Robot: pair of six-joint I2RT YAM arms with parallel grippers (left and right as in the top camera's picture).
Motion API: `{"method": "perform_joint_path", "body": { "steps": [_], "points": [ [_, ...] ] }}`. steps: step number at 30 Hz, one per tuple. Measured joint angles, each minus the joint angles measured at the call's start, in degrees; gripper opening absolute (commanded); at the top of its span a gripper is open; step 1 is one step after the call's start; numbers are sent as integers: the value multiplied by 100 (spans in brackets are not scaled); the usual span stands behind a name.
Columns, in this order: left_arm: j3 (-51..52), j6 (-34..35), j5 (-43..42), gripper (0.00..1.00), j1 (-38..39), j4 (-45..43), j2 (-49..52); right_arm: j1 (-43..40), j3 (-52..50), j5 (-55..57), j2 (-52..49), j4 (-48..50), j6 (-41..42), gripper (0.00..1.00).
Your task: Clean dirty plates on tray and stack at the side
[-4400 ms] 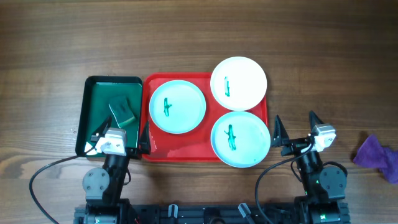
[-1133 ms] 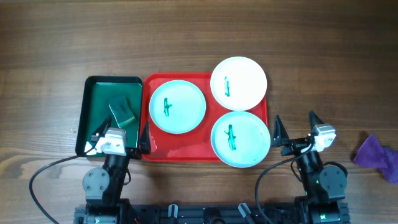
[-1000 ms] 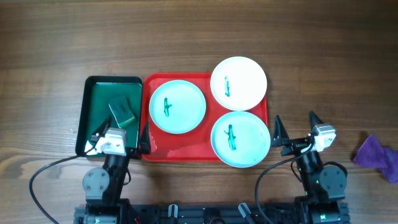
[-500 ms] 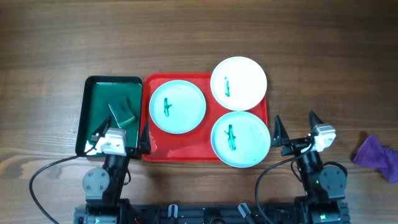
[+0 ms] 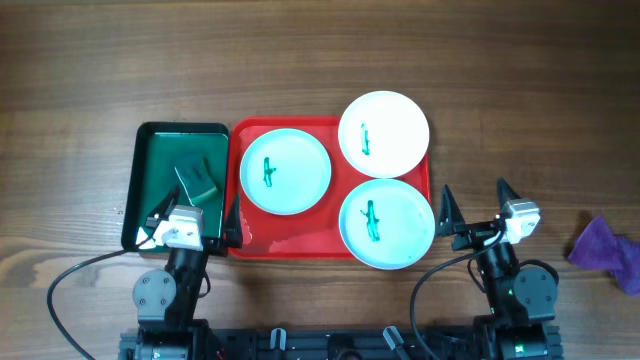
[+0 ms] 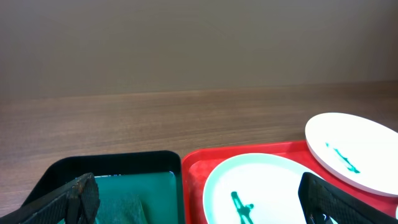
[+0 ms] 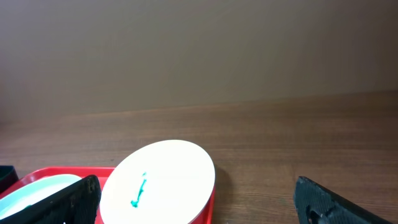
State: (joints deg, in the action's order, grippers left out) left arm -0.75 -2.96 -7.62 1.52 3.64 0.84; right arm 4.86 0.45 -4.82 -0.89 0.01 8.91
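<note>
Jaws of L gripper and R gripper stand wide apart, holding nothing. 3 dirty plates lie on red tray at 9, 1, 5 o'clock; latter two overhang rim.

We log a dark green tray with a black rim on the wooden table, left of centre, its long side running front to back. A green sponge lies inside it, turned at an angle, in the right half about midway front to back. The tray floor looks glossy, maybe wet, but we can't be sure. A crumpled purple cloth sits at the table's far right, well apart from the tray and partly cut off by the frame edge. In both wrist views a plain brownish wall rises behind the table.
</note>
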Motion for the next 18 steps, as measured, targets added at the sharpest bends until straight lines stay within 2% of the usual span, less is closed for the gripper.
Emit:
{"method": "perform_joint_path", "body": {
  "steps": [14, 18],
  "points": [
    [0, 4, 0, 100, 0, -2, 0, 0, 0, 0, 0, 0, 0, 100],
    [0, 286, 0, 100, 0, -68, 0, 0, 0, 0, 0, -2, 0, 100]
  ]
}}
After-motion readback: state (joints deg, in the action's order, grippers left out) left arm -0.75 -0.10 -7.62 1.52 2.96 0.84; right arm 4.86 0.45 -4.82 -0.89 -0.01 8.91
